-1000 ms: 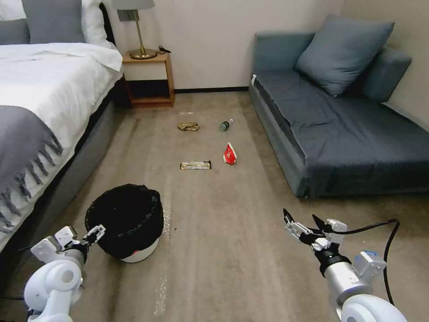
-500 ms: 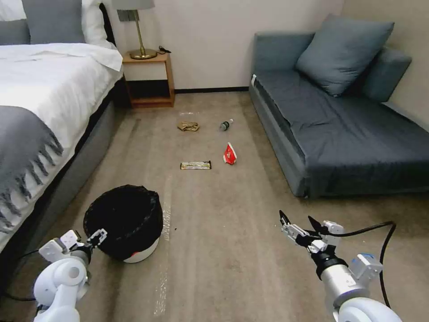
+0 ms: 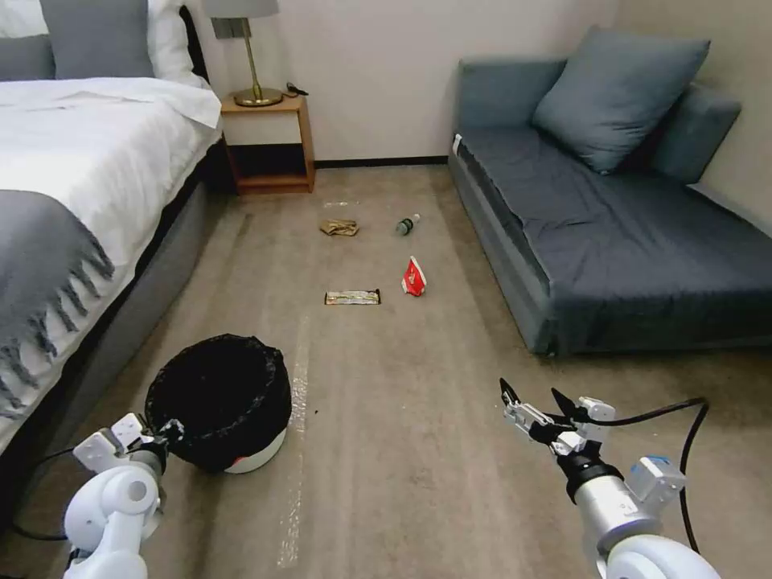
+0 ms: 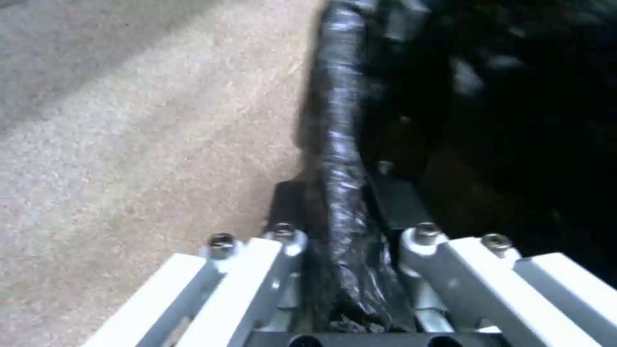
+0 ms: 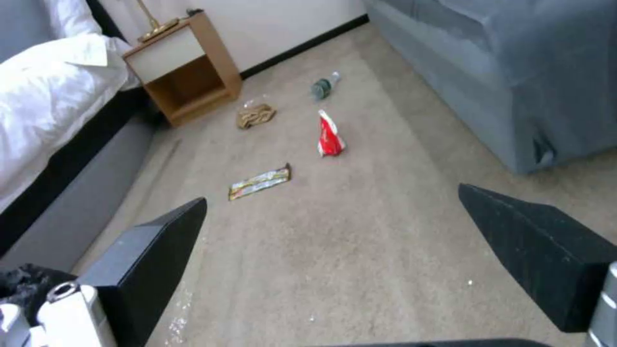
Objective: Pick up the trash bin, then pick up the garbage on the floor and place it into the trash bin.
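Carpet floor [image 3: 418, 418] with trash bin [image 3: 219, 402], garbage [image 3: 352, 297]

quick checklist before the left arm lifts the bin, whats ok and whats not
1. Left tool straddles the trash bin rim, one finger each side: ok.
2. Firmly clamped on the rim: cannot tell.
3. Bin upright on the carpet: ok.
4. Right tool open, apart from the bin: ok.
5. Garbage on the floor: bar wrapper, red-and-white packet, crumpled paper, bottle: ok.
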Robot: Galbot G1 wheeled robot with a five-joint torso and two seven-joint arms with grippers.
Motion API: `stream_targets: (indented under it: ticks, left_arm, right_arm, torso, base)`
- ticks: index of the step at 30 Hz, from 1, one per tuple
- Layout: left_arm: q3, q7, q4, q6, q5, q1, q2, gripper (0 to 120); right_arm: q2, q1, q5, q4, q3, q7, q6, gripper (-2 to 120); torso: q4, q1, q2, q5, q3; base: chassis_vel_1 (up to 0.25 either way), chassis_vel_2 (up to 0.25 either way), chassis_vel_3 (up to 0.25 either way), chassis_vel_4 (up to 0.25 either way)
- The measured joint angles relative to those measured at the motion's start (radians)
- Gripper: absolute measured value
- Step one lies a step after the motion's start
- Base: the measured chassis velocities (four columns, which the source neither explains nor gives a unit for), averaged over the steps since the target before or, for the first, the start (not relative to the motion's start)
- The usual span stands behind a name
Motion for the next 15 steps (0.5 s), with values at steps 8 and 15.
stream_targets:
  ticks: [8,15]
  left_arm:
    - [-0.001,0.006,-0.046,-0.048,0.075,0.018,-0.017,3]
    - [-0.006,0.006,-0.094,-0.098,0.167,0.037,-0.032,3]
  right_arm:
    - [0.000,0.009,0.016,-0.017,-0.001,-0.011,0.007,100]
    - [-0.003,0.016,0.027,-0.030,-0.002,-0.020,0.018,100]
  torso:
    - [0.0000,0.000,0.000,0.0007,0.000]
    - [-0.0001,0.000,0.000,0.0008,0.000]
  base:
    - [0.000,0.000,0.000,0.000]
    - [0.000,0.000,0.000,0.000]
